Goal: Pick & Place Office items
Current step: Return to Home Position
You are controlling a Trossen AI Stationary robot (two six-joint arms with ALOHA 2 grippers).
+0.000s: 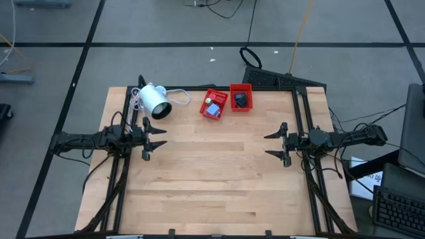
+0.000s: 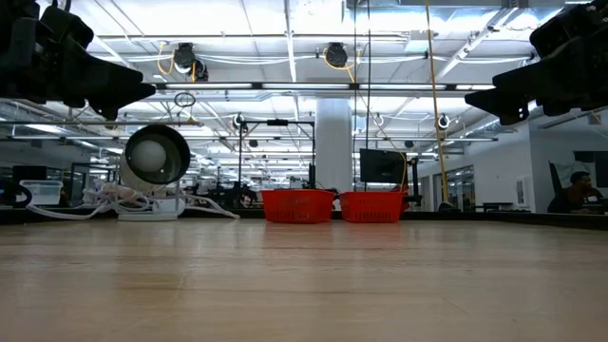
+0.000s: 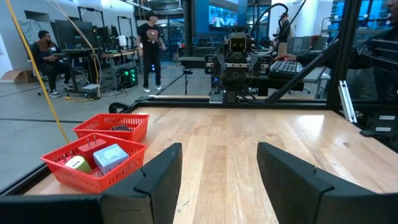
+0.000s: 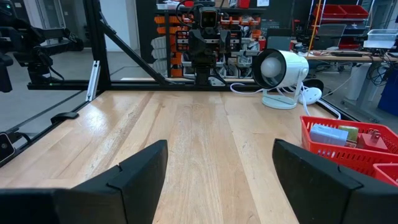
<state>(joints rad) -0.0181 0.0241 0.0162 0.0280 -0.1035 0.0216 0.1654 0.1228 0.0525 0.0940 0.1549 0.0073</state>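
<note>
You can read nothing here: no lettering or number is legible on the office items (image 3: 111,157), the red trays (image 3: 81,178) at twelve o'clock, the white lamp-like device (image 1: 154,99) or the distant screen (image 3: 224,14).

Bright, even overhead light; faint shadows

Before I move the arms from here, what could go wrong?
The lamp has its cable coiled close beside the left arm; a swing of the open left gripper could snag it. The pieces sit piled to the rim of the skewed tray, so dropping more in might spill one. The right gripper waits open, well clear.
</note>
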